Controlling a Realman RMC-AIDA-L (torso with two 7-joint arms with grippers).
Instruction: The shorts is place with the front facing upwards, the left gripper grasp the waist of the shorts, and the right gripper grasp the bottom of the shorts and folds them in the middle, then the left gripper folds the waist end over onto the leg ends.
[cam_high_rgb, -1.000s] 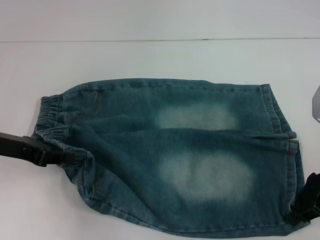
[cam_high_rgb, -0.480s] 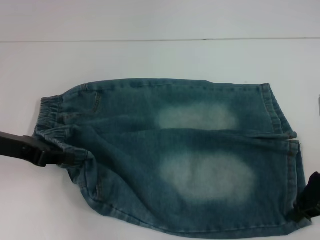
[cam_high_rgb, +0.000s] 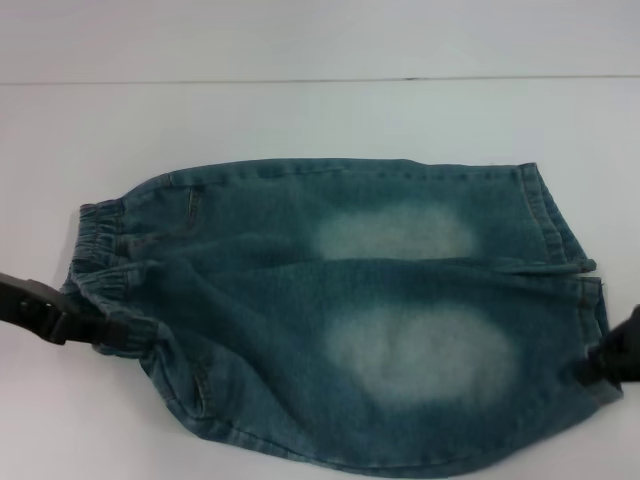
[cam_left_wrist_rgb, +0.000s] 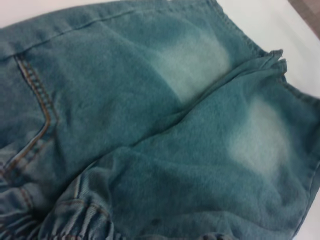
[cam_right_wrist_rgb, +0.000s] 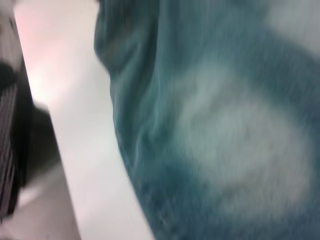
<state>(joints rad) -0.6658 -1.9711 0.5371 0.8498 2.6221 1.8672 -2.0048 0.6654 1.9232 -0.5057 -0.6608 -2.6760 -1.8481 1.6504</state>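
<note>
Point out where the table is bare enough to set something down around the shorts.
Free: the white table beyond the far edge of the shorts, and the near-left corner below the left gripper. Crowded: the waistband side, where the left gripper sits, and the leg ends with the right gripper at the hem.

Garment: the shorts (cam_left_wrist_rgb: 150, 125), blue-green denim, are seen close up and fill most of the view
Faded patches: two pale areas are seen, one on each leg panel
Fold: a raised crease is seen running between the two leg panels
Pocket: a curved seam with orange stitching (cam_left_wrist_rgb: 37, 100) is seen on one panel
Waistband: gathered elastic (cam_left_wrist_rgb: 75, 220) is seen bunched at one edge
Surface: a white table (cam_left_wrist_rgb: 280, 35) is seen past the hems
</note>
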